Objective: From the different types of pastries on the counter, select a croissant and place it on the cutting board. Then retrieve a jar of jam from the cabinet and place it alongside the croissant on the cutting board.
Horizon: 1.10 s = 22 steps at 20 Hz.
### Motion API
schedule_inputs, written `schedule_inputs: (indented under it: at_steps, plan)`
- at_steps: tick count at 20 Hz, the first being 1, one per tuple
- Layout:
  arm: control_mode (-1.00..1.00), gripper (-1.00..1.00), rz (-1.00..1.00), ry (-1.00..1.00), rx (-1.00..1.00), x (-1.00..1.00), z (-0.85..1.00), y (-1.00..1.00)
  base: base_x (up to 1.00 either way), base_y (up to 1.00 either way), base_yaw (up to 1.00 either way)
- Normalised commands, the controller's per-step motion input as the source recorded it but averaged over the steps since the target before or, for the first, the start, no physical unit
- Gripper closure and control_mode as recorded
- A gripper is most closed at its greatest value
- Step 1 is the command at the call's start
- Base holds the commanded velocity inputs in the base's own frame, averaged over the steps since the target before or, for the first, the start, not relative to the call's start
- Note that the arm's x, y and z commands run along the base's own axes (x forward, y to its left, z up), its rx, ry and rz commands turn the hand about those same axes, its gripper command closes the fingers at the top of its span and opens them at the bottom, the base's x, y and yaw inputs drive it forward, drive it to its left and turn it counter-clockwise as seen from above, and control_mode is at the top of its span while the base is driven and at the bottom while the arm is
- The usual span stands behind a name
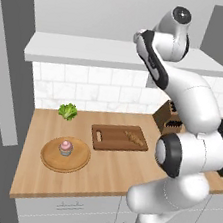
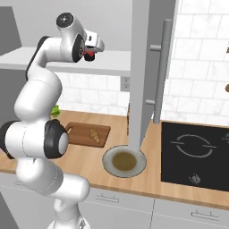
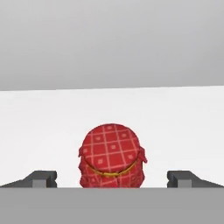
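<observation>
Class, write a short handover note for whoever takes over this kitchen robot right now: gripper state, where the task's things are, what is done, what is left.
Gripper: open, holding nothing, raised at the cabinet shelf with a finger on each side of the jam jar.
Croissant: lying on the cutting board; that step is done.
Cupcake: on the round tray, to be left alone.
Left: close on the jar, lift it off the shelf, set it beside the croissant on the board.

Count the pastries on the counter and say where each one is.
2. The croissant lies on the cutting board. The cupcake stands on the round tray, left of the board. Others may be hidden behind the arm.
</observation>
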Motion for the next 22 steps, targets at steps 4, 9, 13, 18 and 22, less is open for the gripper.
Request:
schedule_inputs:
  at_steps: [4, 9, 13, 18, 22]
  plan:
    - [-1.0, -1.0, 0.0, 0.04, 0.0, 0.19, -0.11, 0.0, 0.0, 0.0, 0.0]
    - [-1.0, -1.0, 0.0, 0.0, 0.0, 0.22, 0.0, 0.0, 0.0, 0.0, 0.0]
    - [-1.0, -1.0, 0.0, 0.0, 0.0, 0.05, 0.0, 0.0, 0.0, 0.0, 0.0]
    - [-1.0, -1.0, 0.0, 0.0, 0.0, 0.0, 0.0, 0.0, 0.0, 0.0, 0.0]
    - [-1.0, -1.0, 0.0, 0.0, 0.05, 0.01, -0.09, 0.15, 0.0, 0.0, 0.0]
